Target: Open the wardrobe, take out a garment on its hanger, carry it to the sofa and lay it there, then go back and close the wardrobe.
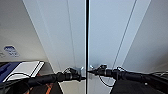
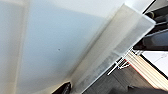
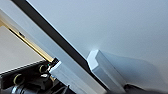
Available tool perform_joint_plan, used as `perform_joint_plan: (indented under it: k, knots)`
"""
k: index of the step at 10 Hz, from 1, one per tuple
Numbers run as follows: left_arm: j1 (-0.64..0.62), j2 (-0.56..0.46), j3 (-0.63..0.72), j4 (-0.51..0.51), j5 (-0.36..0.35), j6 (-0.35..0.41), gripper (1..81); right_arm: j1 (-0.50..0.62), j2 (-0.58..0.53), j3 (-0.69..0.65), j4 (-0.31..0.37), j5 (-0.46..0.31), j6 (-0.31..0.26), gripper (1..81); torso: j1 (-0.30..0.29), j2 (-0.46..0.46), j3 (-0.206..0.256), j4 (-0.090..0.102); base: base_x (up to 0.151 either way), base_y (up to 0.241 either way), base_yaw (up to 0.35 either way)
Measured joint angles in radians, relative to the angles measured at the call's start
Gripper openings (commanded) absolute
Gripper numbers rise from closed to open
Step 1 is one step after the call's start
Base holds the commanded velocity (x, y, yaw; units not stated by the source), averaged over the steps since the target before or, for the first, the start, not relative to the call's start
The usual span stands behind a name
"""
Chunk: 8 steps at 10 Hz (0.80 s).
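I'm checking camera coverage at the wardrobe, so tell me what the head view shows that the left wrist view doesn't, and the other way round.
Head view alone: both arms reaching toward the dark middle seam, the left gripper and right gripper on either side of it, and a blue-and-white thing low beside the cabinet. Left wrist view alone: one handle up close as a pale bar, with wood-coloured edging beyond it. Both show the wardrobe and its white door face.

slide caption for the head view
Both grippers, left and right, meet at the wardrobe's middle seam.

Tall white wardrobe [image 1: 62, 32], doors nearly shut; dark seam between
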State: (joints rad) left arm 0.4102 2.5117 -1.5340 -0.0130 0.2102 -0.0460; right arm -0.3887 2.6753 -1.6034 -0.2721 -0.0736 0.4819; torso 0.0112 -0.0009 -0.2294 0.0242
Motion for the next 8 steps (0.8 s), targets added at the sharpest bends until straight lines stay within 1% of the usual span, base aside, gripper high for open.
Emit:
perform_joint_plan:
  k: [2, 4, 8]
  knots:
    - [0.064, -0.121, 0.154, 0.011, -0.021, 0.008, 81.1, -0.018, -0.046, 0.071, -0.003, -0.006, 0.000, 81.1, 0.000, 0.000, 0.000, 0.000, 0.000, 0.000, 0.000]
    - [0.139, -0.220, 0.258, 0.046, -0.074, 0.020, 81.1, -0.041, -0.117, 0.172, -0.018, -0.021, 0.002, 81.1, 0.000, 0.000, 0.000, 0.000, 0.000, 0.000, 0.000]
    - [0.252, -0.349, 0.351, 0.111, -0.117, 0.024, 81.1, -0.108, -0.308, 0.389, -0.040, -0.031, 0.017, 81.1, 0.000, 0.000, 0.001, 0.000, 0.000, 0.000, 0.000]
